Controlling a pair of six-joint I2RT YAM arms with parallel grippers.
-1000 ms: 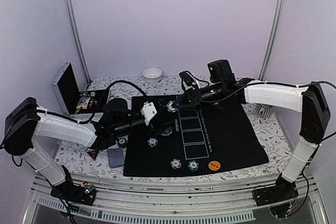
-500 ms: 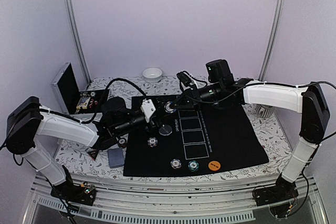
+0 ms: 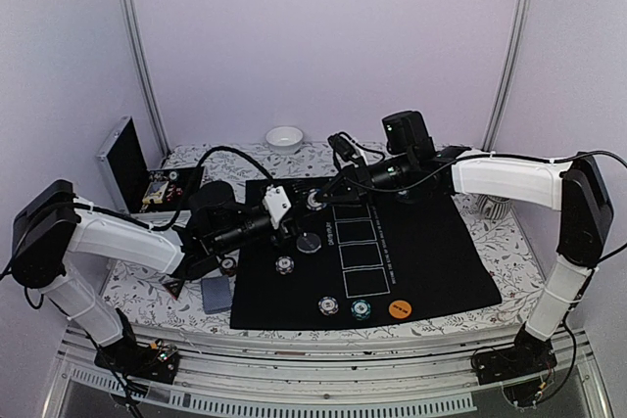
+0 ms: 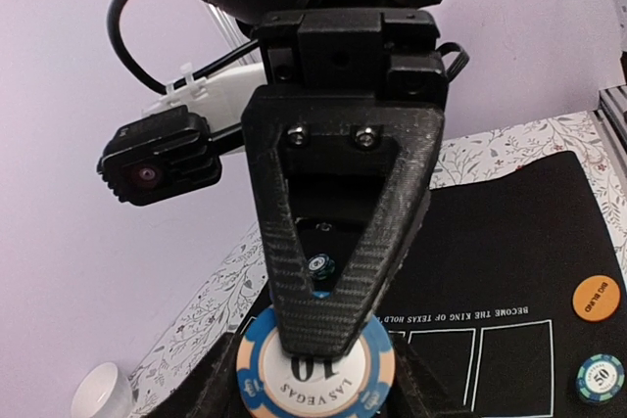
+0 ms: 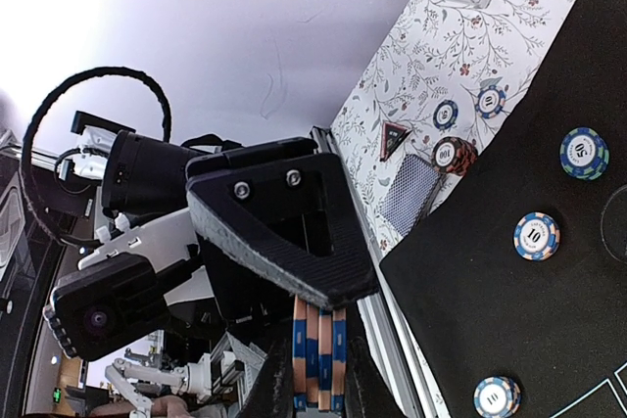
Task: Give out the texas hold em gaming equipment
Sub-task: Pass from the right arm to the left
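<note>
Partway: chips (image 3: 328, 304) and orange disc (image 3: 399, 307) lie along the mat's (image 3: 431, 252) near edge, cards (image 3: 216, 293) just off its left side, left gripper (image 4: 318, 354) clamped on a blue chip (image 4: 343, 386), right gripper (image 5: 323, 325) on a chip stack (image 5: 318, 364), both over its far-left part, unplaced.

Loose chips (image 5: 537, 236): we count six lying flat.
Stacked chips (image 5: 318, 359): we count four, edge-on.
Las Vegas chip (image 4: 315, 369): one, at 6 o'clock in the left wrist view.
Orange disc (image 3: 399, 307): one, at 5 o'clock on the mat (image 3: 441, 261).
Black disc (image 3: 310, 242): one, at the mat's 9 o'clock.
Triangle marker (image 5: 395, 137): one.
Card pile (image 5: 411, 193): one.
Printed card boxes (image 3: 355, 256): we see four.
White bowl (image 3: 284, 138): one, at 12 o'clock on the table (image 3: 137, 286).
Silver case (image 3: 122, 159): one, at the table's 10 o'clock.
Arms (image 3: 509, 178): we count two.
</note>
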